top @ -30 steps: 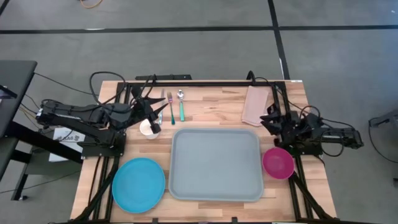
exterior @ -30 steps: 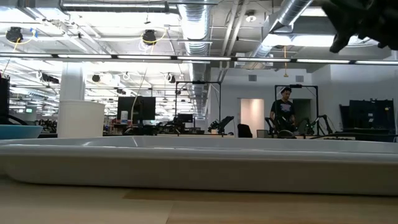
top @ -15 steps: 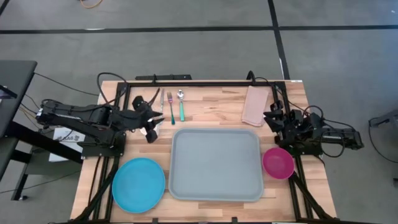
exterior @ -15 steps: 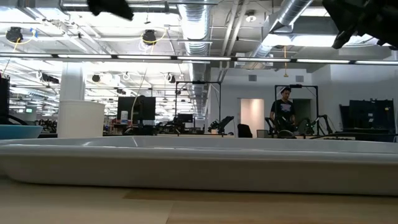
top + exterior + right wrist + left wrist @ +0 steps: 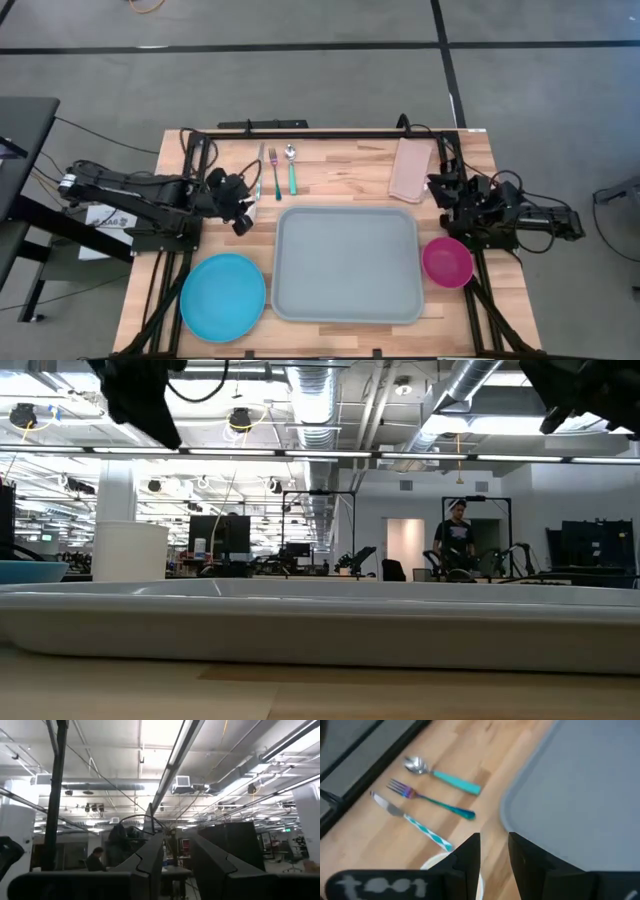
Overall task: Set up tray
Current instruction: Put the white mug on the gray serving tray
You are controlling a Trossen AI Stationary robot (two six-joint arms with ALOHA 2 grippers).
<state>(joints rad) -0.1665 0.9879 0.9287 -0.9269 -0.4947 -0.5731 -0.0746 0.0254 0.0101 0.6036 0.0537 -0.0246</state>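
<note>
Nearest the table's front edge, a round blue plate (image 5: 223, 297) lies left of the tray (image 5: 346, 263), a large grey-blue rectangle sitting centred and empty. A pink bowl (image 5: 447, 261) rests just beside the tray's right rim. Beyond the tray's left far corner, the left gripper (image 5: 243, 203) hovers over a white cup (image 5: 434, 864), fingers slightly parted, grasping nothing. At the right edge, the right gripper (image 5: 441, 192) waits above the table, fingers narrowly parted and empty. Farther back lie a knife (image 5: 260, 168), fork (image 5: 275, 171) and spoon (image 5: 291, 168), with a pink napkin (image 5: 410, 170) to the right.
</note>
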